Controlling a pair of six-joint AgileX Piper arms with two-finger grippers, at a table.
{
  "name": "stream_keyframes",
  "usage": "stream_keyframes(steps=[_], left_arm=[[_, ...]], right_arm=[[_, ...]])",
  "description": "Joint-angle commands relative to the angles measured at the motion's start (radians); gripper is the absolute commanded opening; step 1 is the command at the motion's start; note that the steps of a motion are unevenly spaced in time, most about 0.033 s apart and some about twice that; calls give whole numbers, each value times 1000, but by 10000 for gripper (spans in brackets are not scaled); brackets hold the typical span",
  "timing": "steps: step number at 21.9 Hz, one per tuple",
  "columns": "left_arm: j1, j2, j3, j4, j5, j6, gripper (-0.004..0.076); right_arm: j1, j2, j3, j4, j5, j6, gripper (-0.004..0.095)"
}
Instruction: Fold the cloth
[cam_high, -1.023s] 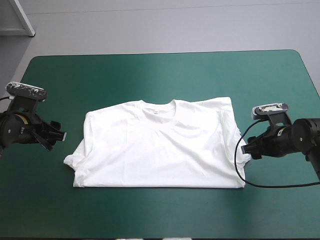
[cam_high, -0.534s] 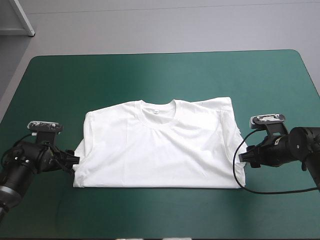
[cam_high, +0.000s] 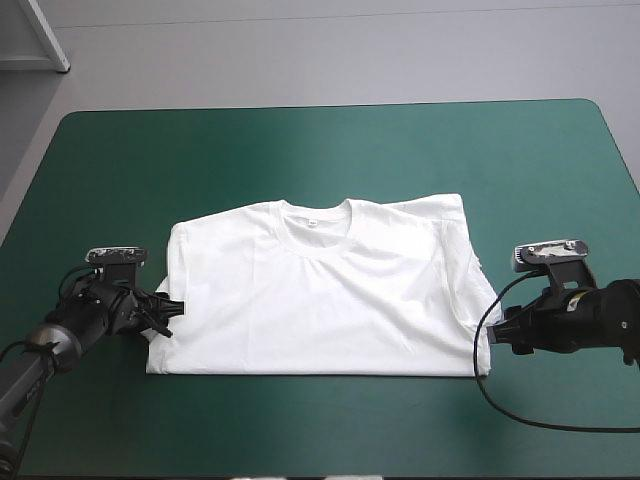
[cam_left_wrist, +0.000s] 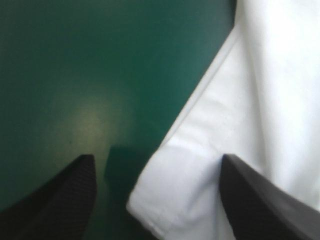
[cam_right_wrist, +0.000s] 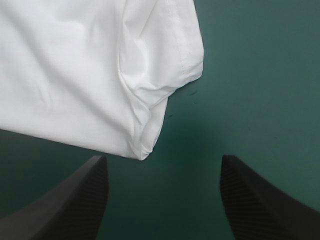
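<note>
T-shirt (cam_high: 315, 290) lies flat mid-tabletop (cam_high: 300, 140), collar toward the far edge. Left pincer (cam_high: 172, 308) is wide open and empty, with the sleeve hem (cam_left_wrist: 165, 200) between its fingers. Right pincer (cam_high: 497, 335) is wide open and empty, just short of a fabric corner (cam_right_wrist: 142, 150). The fabric looks light, limp and layered, so pinch all layers at the hem.

Right claw (cam_right_wrist: 162, 158) gaping, T-shirt (cam_right_wrist: 75, 75) corner just ahead
</note>
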Motion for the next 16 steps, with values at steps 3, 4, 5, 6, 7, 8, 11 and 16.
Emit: stream_keyframes(steps=[3, 4, 5, 6, 7, 8, 11, 16], left_arm=[[107, 37, -18, -41, -41, 17, 398], [121, 33, -18, -58, -43, 34, 342], [130, 26, -18, -78, -43, 48, 288], [135, 17, -18, -108, -43, 96, 145], [135, 15, -18, -111, -43, 97, 88], [135, 11, -18, -123, -44, 100, 20], [135, 0, -18, -134, -58, 103, 25], [134, -114, -21, -198, -135, 103, 25]], right_arm=[[-1, -29, -22, 10, -18, 4, 603], [-1, -29, -22, 10, -22, 4, 603], [-1, -29, -22, 10, -27, 4, 603], [-1, -29, -22, 10, -35, 4, 603], [-1, -29, -22, 8, -42, 4, 603], [-1, -29, -22, 5, -45, 4, 604], [-1, -24, -22, 3, -61, 2, 603], [-1, -24, -22, 3, -105, 0, 603]])
